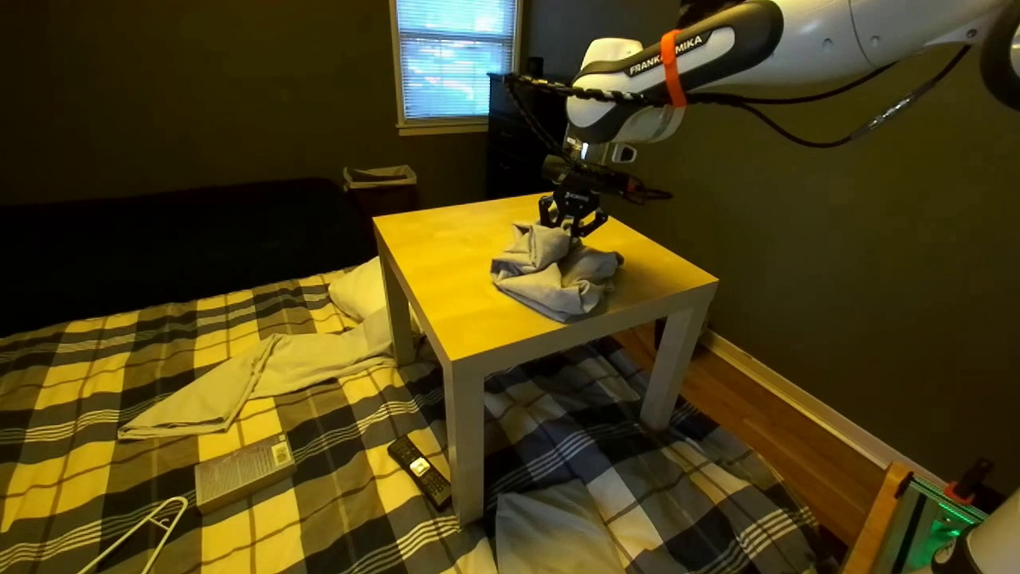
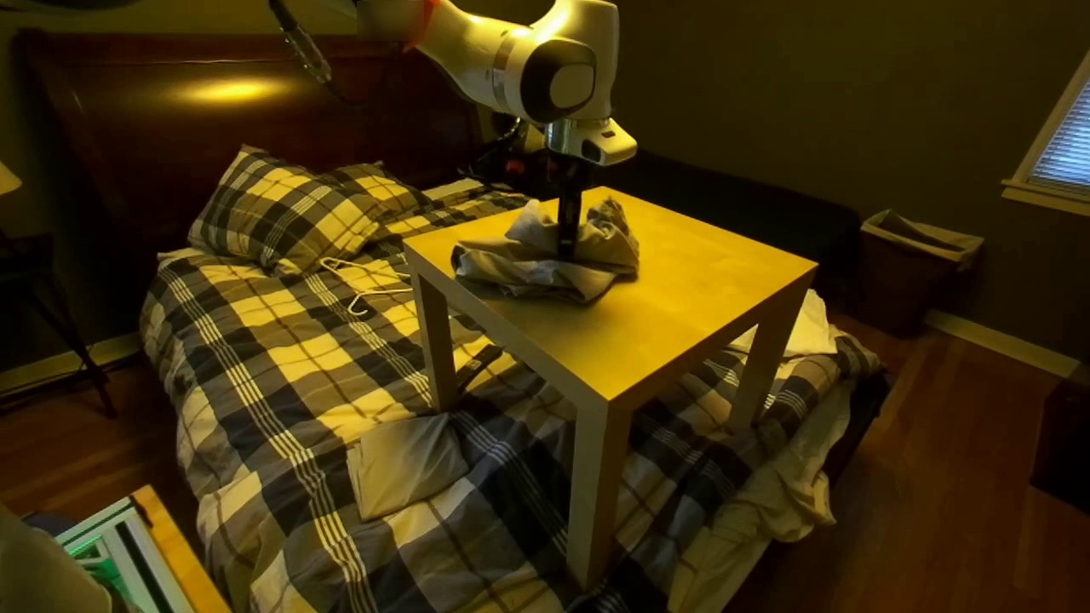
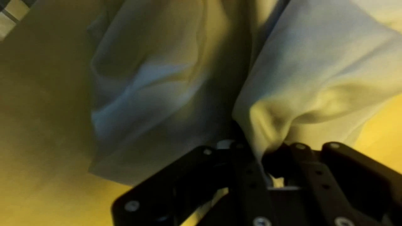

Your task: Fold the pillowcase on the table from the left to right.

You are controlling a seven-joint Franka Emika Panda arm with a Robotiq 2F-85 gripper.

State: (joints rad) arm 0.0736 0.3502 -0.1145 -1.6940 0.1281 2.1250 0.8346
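Pillowcase (image 1: 522,279): it lay on the tabletop (image 1: 438,271), grey and bunched into a loose, crumpled heap, close to an edge in both exterior views.
Claw (image 3: 262,153): it pointed down into the heap and gripped a fold of the pillowcase; in the wrist view the cloth ran into the narrow space between the fingers (image 3: 249,182).
Wrist view: the pillowcase rose on both sides of the grip, a dark crease ran up the middle, and tabletop showed to left and right.
Arm (image 1: 813,48): white with dark panels, it stretched in from the upper right of an exterior view and wore an orange band (image 1: 673,68).
Legs (image 1: 466,446): they were pale and stood on the plaid bedcover (image 1: 335,446).
Handset (image 1: 422,474): black, with keys, it lay on the bedcover just beside a leg.
Box or book (image 1: 243,478): flat, it lay near the handset; which of the two it was could not be told.
Hanger (image 2: 383,292): white, it rested on the bedcover.
Folded cloth (image 1: 550,526): grey and flat, it lay on the bedcover near the legs.
Pillows (image 2: 281,209): plaid, they sat before a dark wooden headboard (image 2: 255,111).
Window (image 1: 456,64): its blinds were down.
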